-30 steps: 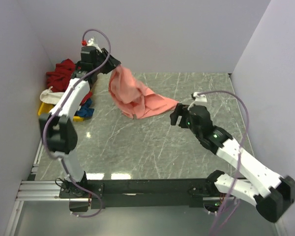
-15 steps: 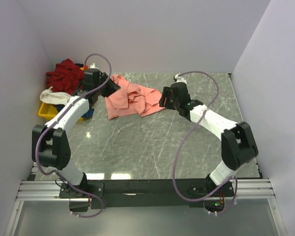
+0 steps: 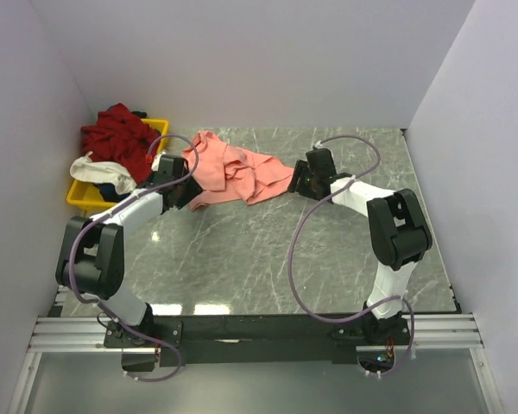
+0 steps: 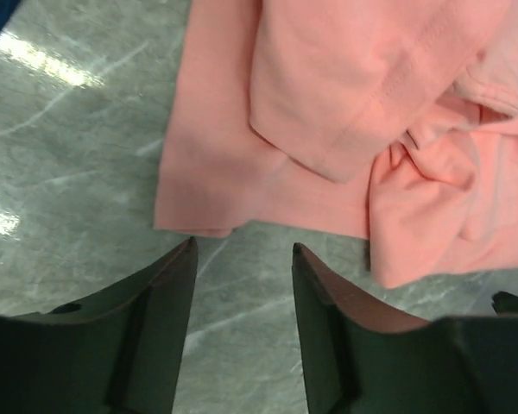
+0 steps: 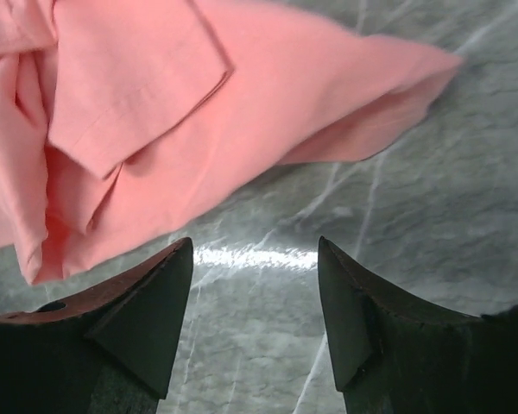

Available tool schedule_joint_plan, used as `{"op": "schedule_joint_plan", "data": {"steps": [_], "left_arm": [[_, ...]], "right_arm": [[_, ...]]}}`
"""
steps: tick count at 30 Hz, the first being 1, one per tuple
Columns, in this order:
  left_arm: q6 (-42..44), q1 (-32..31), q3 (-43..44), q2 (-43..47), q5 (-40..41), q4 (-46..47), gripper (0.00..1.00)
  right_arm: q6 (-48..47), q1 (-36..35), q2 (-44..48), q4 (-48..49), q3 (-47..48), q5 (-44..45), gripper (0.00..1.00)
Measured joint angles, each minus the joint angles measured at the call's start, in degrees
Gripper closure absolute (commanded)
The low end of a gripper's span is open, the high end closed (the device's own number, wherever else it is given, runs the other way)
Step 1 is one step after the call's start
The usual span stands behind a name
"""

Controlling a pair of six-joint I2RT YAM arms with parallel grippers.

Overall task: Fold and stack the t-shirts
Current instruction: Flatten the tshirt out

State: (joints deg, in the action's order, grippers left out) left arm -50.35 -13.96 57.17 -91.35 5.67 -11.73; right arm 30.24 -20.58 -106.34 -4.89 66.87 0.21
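A salmon-pink t-shirt [image 3: 233,172] lies crumpled on the grey marble table at the back middle. It also shows in the left wrist view [image 4: 345,121] and in the right wrist view [image 5: 155,121]. My left gripper [image 3: 180,191] is open and empty, low over the table just short of the shirt's left edge [image 4: 242,246]. My right gripper [image 3: 300,183] is open and empty just short of the shirt's right corner [image 5: 255,246]. A dark red t-shirt [image 3: 116,138], a white one [image 3: 99,168] and a bit of blue one lie heaped in the tray.
A yellow plastic tray [image 3: 79,195] stands at the back left against the left wall. White walls close the table at the back and on both sides. A black rail runs along the near edge.
My left gripper has lowered the pink shirt from the air onto the table and let it go. Both arms now reach low beside it, jaws open.
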Motion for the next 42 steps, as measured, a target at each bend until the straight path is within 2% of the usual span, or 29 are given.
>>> {"op": "schedule_joint_plan", "data": {"steps": [9,13,14,16,18,19,20,22,23,24,31,37,42], "left_arm": [[0.0,0.2,0.1,-6.0,3.5,0.7,0.39],[0.1,0.5,0.1,-8.4,3.7,1.0,0.38],[0.1,0.6,0.2,-8.9,3.7,1.4,0.39],[0.1,0.7,0.7,-9.4,3.7,2.0,0.45],[0.0,0.7,1.5,-10.4,3.6,2.5,0.57],[0.1,0.7,1.8,-11.0,3.6,2.7,0.65],[0.2,0.7,2.0,-11.3,3.5,2.8,0.78],[0.3,0.8,2.1,-11.5,3.3,2.9,0.94],[0.6,0.8,2.1,-11.6,3.2,2.8,0.99],[1.0,0.8,2.2,-11.6,3.2,2.6,0.99],[1.5,0.8,2.9,-8.2,3.5,-0.7,0.99],[2.1,0.5,2.7,5.2,4.7,-4.2,0.99],[2.8,0.7,-0.7,16.2,5.2,-5.7,0.99]], "right_arm": [[3.2,3.9,-5.0,1.6,4.9,-3.4,0.34],[4.4,3.8,-8.5,1.9,8.9,-4.8,0.38],[4.7,3.8,-9.2,1.9,9.5,-4.9,0.42],[5.2,3.8,-10.2,1.8,10.8,-5.2,0.48],[5.5,3.9,-11.2,1.7,12.0,-5.5,0.61],[5.7,3.9,-11.7,1.7,12.6,-5.6,0.68],[6.0,4.0,-12.0,1.7,13.0,-5.7,0.79],[6.1,4.1,-12.1,1.4,13.1,-5.7,0.89],[6.3,4.3,-12.1,1.2,13.1,-5.9,0.92],[6.4,4.6,-12.1,1.1,13.1,-6.0,0.99],[6.5,10.2,-8.2,-3.0,12.8,-7.0,1.00],[5.7,14.7,2.6,-8.1,12.5,-6.8,1.00],[4.8,16.6,9.2,-10.9,12.5,-7.2,1.00]]}}
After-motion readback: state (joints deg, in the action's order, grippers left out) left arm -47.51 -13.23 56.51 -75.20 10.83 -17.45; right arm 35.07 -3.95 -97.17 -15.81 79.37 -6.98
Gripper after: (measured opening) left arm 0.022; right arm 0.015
